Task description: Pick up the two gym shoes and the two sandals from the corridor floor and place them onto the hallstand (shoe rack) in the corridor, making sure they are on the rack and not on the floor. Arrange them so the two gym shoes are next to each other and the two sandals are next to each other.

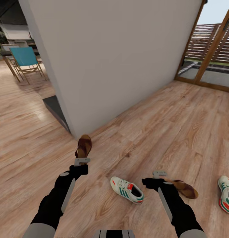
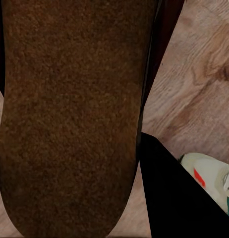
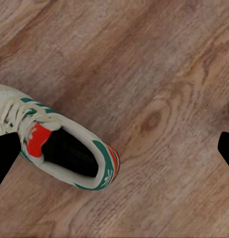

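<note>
My left gripper (image 1: pixel 82 161) is shut on one brown sandal (image 1: pixel 84 146), held up off the corridor floor (image 1: pixel 167 115); in the left wrist view its rough brown sole (image 2: pixel 70 114) sits close against the camera beside a dark finger (image 2: pixel 176 201). The second sandal (image 1: pixel 185 188) lies flat on the floor just to the right of my right gripper (image 1: pixel 159 173). That gripper is open, its fingers (image 3: pixel 5 158) spread wide above the planks, with a gym shoe (image 3: pixel 60 148) below it to one side. This gym shoe (image 1: pixel 127 190) lies between my arms. The other gym shoe (image 1: pixel 226 194) lies at the right edge. The hallstand is out of view.
A white wall (image 1: pixel 121 56) juts out ahead, its corner reaching the floor near the held sandal. A blue folding chair (image 1: pixel 25 59) stands far left. A wood-framed glass door (image 1: pixel 207 66) is at the back right. Open floor stretches right of the wall.
</note>
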Tool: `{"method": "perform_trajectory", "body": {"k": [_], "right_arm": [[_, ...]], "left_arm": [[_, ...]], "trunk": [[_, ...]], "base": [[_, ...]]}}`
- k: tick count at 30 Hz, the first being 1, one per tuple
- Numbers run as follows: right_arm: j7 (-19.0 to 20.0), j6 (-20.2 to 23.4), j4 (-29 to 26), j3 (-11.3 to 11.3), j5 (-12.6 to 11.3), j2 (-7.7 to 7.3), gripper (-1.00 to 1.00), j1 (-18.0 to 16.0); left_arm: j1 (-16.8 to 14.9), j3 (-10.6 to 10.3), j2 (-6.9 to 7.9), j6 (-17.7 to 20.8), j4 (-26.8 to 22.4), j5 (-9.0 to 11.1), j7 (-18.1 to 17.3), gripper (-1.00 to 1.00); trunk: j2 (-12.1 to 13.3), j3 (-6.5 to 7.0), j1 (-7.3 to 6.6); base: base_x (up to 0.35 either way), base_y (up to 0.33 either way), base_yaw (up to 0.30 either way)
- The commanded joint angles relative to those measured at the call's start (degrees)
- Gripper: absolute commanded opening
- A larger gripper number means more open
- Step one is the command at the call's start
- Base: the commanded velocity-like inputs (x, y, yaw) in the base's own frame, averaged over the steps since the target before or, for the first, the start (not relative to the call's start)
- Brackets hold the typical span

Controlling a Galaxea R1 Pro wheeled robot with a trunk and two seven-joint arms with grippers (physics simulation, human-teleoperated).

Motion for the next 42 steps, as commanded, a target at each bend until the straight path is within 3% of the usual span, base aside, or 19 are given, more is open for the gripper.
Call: {"method": "perform_trajectory", "body": {"k": [1,25,42], "right_arm": [[0.1,0.3,-0.1,-0.1,0.0,0.04,1.00,0.0],[0.1,0.3,-0.1,-0.1,0.0,0.04,1.00,0.0],[0.1,0.3,0.0,-0.1,0.0,0.04,1.00,0.0]], "left_arm": [[0.0,0.0,-0.02,0.3,-0.1,-0.1,-0.1,-1.00],[0.0,0.0,-0.02,0.3,-0.1,-0.1,-0.1,-1.00],[0.0,0.0,-0.02,0.3,-0.1,-0.2,-0.1,-1.00]], "trunk": [[0.0,-0.05,-0.01],[0.0,-0.05,-0.01],[0.0,-0.05,-0.01]], "base": [[0.000,-0.114,0.290],[0.000,-0.033,0.285],[-0.063,-0.079,0.031]]}}
